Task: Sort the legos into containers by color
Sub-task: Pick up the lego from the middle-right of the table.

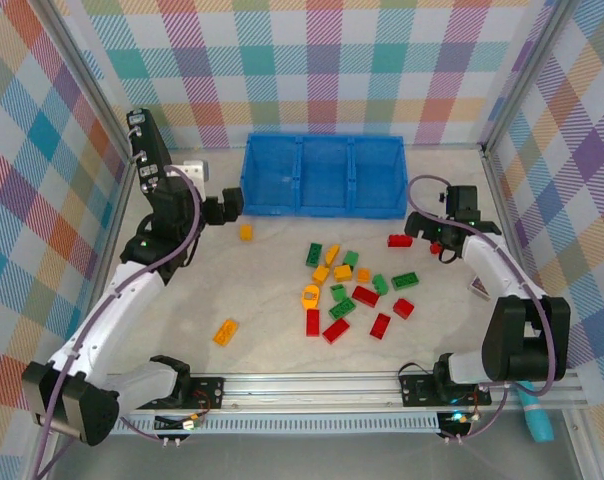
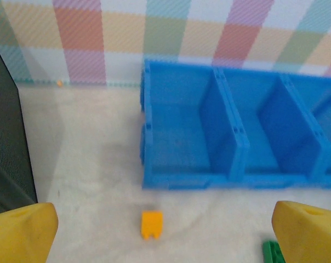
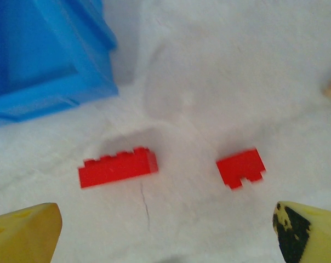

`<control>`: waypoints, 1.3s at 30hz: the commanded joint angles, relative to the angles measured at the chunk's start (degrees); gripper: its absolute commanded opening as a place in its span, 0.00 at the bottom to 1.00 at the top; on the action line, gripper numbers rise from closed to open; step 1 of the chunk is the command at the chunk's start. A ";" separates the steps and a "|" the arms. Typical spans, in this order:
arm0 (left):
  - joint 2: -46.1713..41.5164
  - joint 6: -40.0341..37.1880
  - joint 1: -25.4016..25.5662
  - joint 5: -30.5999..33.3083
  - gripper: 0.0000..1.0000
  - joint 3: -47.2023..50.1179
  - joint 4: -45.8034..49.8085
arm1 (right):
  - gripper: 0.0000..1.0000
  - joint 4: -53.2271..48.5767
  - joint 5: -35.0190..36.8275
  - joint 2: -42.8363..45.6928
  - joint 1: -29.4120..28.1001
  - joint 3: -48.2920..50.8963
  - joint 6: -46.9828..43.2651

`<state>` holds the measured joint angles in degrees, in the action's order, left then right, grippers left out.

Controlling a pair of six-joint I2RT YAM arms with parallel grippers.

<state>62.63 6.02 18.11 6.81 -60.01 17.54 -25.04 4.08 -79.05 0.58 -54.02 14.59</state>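
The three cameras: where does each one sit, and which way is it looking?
Top external: high behind the arms, looking down on the table, blue bin and scattered legos; left pincer and right pincer show, open.
Left wrist: low, facing the bin's front and an orange brick; its yellow fingers frame the bottom corners.
Right wrist: tilted down at two red bricks beside a bin corner; its yellow fingers too.
Shared: top and left wrist both show that orange brick before the bin.

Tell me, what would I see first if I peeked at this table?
A bright blue bin with three empty compartments sits at the back of the table. In front of it, red, green and orange legos lie scattered in the middle, with one orange brick alone near the bin's left corner.
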 commanded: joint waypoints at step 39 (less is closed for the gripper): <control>-7.00 4.83 0.52 -10.28 1.00 -4.41 16.25 | 0.61 -2.12 2.22 -25.18 4.97 -10.49 -5.26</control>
<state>55.66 9.72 18.24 -4.01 -62.52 32.93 -26.00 5.82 -103.46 5.26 -64.71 9.80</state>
